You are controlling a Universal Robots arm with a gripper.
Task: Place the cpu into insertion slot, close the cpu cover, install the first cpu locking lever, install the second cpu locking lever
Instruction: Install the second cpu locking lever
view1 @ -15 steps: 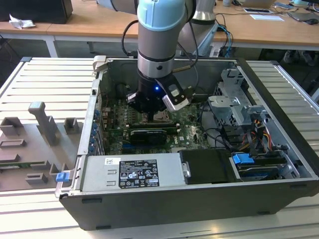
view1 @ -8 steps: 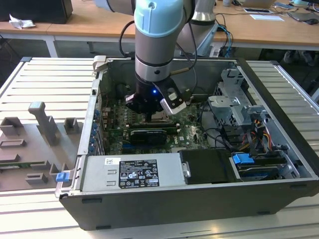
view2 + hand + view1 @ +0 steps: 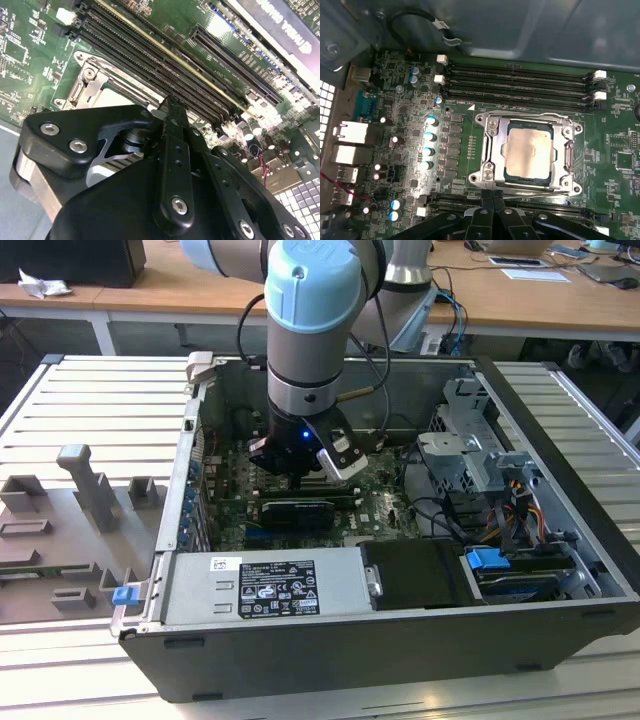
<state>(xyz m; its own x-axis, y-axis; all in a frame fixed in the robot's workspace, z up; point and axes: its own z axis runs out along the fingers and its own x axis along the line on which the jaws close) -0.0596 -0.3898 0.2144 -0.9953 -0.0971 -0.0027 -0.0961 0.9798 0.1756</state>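
The cpu, a pale beige-silver square, lies flat in the insertion slot on the green board. The silvery cpu cover lies closed over its edges. A thin metal locking lever runs along the slot's edge beside my fingertips. My gripper is shut, fingers pressed together with nothing visible between them, its tip just off that edge of the slot. In the second wrist view the gripper hides much of the insertion slot. In the exterior view the gripper reaches down inside the open computer case.
Long black memory slots run beside the socket. A long black card, a silver power supply box, a drive cage and cable bundles crowd the case. A grey fixture stands outside it.
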